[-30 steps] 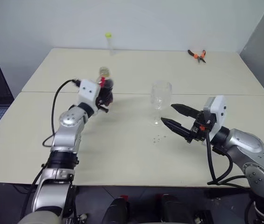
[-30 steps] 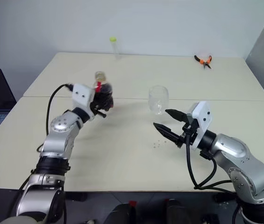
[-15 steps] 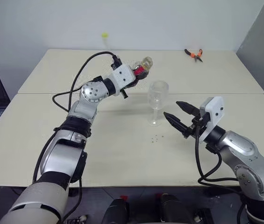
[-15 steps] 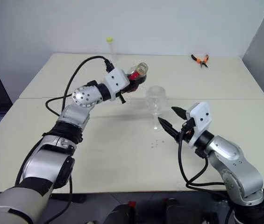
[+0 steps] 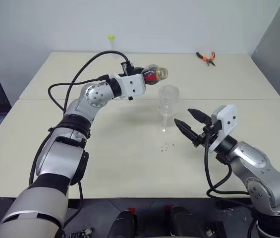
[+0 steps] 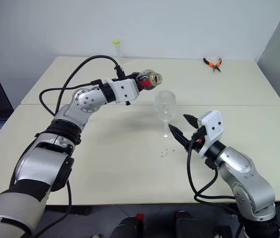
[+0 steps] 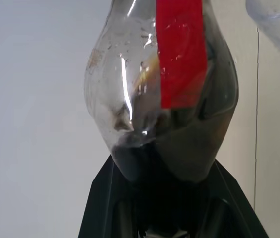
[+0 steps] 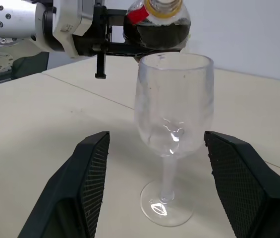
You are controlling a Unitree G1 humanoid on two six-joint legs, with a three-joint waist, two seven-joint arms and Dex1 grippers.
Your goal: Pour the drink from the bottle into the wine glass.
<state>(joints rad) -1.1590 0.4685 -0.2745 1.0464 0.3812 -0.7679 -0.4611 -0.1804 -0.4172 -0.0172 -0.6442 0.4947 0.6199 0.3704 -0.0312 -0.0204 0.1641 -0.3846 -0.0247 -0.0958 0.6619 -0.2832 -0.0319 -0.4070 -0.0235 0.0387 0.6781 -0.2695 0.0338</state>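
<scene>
The left gripper is clamped on the bottle, tipped level with its mouth just above the wine glass rim. The right gripper is spread wide, empty, just beside the glass's stem on the table.

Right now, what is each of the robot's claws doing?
Left gripper: closed on the bottle, tipped above the wine glass.
Right gripper: open, holding nothing, beside the glass's stem.
</scene>
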